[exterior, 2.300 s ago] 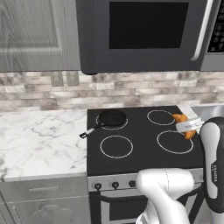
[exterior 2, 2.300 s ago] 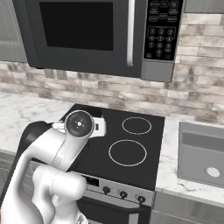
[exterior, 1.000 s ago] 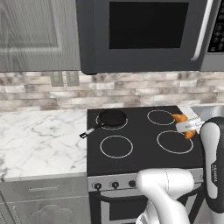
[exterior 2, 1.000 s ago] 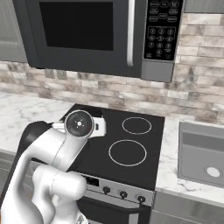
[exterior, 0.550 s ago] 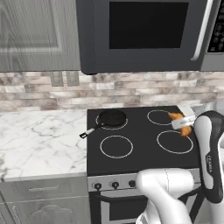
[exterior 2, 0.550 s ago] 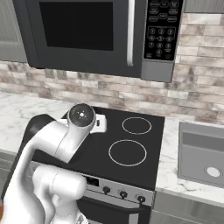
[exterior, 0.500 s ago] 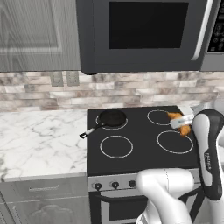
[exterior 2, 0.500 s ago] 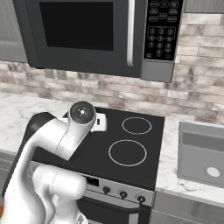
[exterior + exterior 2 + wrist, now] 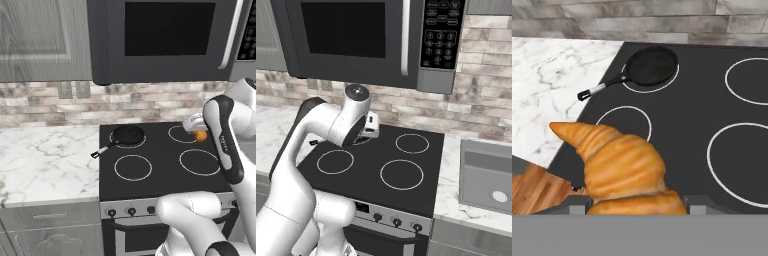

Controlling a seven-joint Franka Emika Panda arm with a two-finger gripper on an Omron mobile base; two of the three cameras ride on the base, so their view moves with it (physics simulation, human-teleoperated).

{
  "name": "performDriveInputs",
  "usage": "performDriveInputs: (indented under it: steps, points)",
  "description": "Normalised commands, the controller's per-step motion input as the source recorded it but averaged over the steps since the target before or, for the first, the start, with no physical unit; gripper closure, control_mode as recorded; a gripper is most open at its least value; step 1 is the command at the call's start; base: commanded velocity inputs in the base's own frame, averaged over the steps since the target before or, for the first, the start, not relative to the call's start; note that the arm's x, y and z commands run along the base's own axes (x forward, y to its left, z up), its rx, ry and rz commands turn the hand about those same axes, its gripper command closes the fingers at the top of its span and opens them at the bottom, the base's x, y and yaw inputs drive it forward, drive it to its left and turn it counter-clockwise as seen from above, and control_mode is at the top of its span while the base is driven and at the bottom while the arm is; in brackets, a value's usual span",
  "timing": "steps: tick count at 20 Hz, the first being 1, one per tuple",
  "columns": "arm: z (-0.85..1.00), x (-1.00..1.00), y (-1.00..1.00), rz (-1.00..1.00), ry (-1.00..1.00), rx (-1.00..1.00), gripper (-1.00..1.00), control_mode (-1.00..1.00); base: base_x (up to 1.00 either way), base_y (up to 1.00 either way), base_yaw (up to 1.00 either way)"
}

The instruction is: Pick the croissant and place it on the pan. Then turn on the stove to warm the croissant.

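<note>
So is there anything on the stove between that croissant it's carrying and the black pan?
Nothing visible. The croissant hangs in the gripper above the stove, and only bare black glass lies between it and the empty pan.

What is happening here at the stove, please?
The white robot arm is carrying the croissant in its end effector, held up above the stove. The pan sits empty on the rear left burner, with its handle pointing out toward the marble counter. The croissant is not yet on the pan, and nothing touches the knobs on the front panel.
</note>
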Motion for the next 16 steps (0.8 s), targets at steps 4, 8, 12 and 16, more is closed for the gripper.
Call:
performDriveInputs:
  steps: [4, 8, 12, 16]
  points:
    - [0.00, 0.02, 0.16, 0.00, 0.01, 0.00, 1.00, -1.00, 0.00, 0.00, 0.00]
    - [-0.01, 0.00, 0.23, 0.00, 0.00, 0.00, 1.00, -1.00, 0.00, 0.00, 0.00]
    - [-0.07, 0.00, 0.28, 0.00, 0.00, 0.00, 1.00, -1.00, 0.00, 0.00, 0.00]
    - [-0.19, 0.00, 0.22, 0.00, -0.05, 0.00, 1.00, -1.00, 0.00, 0.00, 0.00]
